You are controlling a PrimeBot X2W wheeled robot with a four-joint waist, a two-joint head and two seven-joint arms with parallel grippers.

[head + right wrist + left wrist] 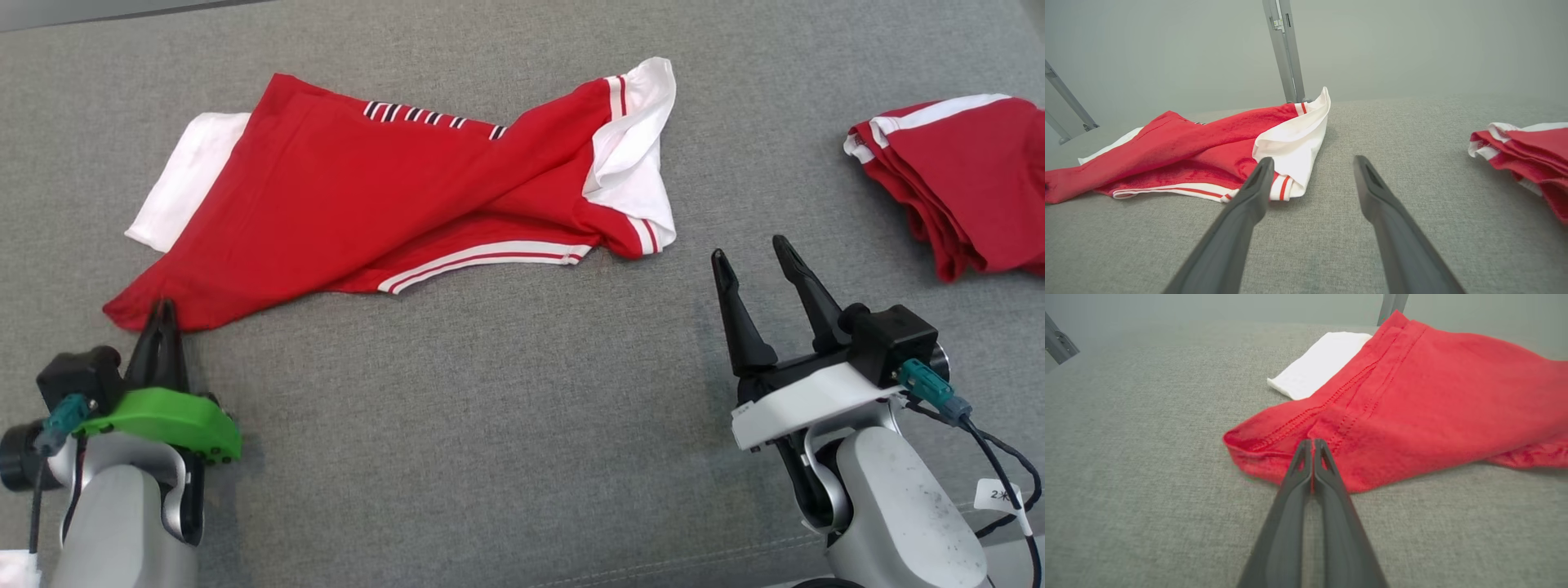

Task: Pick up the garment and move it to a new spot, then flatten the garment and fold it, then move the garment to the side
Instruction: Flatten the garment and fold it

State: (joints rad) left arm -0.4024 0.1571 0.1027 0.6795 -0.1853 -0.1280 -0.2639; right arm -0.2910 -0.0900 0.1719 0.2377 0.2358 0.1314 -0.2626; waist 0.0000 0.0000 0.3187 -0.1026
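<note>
The garment [392, 196] lies crumpled and half twisted across the far part of the head view, from ten o'clock to one o'clock; it is a soft red knit with white sleeves, white-and-red striped cuffs and hem band, and a row of short dark-and-white bars near its far edge; no wording on it can be read. Its near-left corner tapers to a point at eight o'clock; there the left gripper [163, 314] has its jaws pressed together on the stitched hem, with a sliver of red showing between the fingers [1331, 506]. The right gripper [751, 249] stands at four o'clock with its jaws spread wide and nothing between them, near the striped cuff but apart from it. The grey woven cushion [490, 408] lies bare between the two grippers and along the near edge; a seam runs at five o'clock. A stack of folded red-and-white cloth [963, 171] sits at three o'clock, well apart from the garment. A paper tag [1000, 494] on the right arm's cable bears a "2" and perhaps one more character, too small to read.
</note>
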